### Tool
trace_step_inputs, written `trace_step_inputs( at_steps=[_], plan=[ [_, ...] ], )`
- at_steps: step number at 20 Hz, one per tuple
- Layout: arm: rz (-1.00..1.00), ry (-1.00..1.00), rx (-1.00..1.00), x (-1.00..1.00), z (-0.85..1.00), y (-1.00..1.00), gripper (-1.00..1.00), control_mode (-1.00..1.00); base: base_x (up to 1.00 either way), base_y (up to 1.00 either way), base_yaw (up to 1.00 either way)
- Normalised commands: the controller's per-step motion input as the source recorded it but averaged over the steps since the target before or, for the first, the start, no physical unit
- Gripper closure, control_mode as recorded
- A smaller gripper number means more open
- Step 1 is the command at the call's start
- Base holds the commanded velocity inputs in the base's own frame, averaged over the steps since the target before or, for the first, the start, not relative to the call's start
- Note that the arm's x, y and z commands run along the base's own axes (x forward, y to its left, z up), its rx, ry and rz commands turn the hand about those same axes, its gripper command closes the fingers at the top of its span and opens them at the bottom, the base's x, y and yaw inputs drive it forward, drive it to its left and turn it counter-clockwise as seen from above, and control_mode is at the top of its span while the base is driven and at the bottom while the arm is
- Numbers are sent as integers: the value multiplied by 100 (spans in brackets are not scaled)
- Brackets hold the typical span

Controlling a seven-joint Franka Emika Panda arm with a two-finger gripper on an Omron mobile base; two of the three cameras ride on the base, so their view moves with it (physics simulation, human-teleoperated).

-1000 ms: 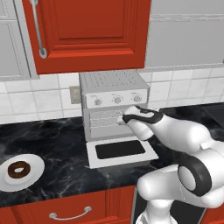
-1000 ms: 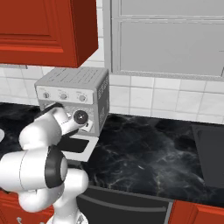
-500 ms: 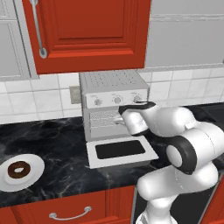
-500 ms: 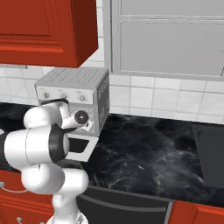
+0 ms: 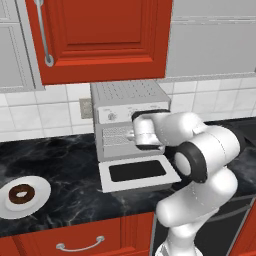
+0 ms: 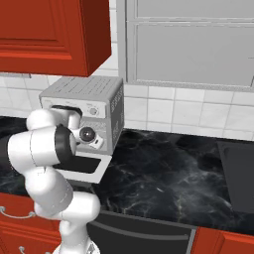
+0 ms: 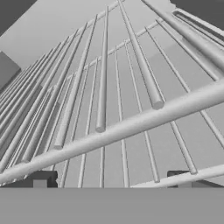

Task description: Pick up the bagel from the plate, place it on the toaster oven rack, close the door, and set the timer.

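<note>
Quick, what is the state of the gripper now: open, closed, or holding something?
Gripper: open and empty, its fingertips close above the toaster oven rack; the bagel lies on the plate.

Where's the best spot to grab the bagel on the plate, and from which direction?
The bagel lies flat on the white plate, hole facing up, nothing crowding it. Coming straight down from above looks best. Either close across the whole ring from its outer edges, or put one fingertip in the hole and one outside to pinch one side of the ring. A side approach would likely hit the plate's rim.
</note>
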Motion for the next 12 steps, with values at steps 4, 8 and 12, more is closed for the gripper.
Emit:
trace_step_inputs(
  at_steps=[4, 8, 12],
  plan=[
    [-12, -7, 1, 23, -22, 0, -100, -100, 0, 0, 0],
    [-12, 0, 1, 31, -29, 0, -100, -100, 0, 0, 0],
    [-10, 1, 1, 17, -14, 0, 100, -100, 0, 0, 0]
  ],
)
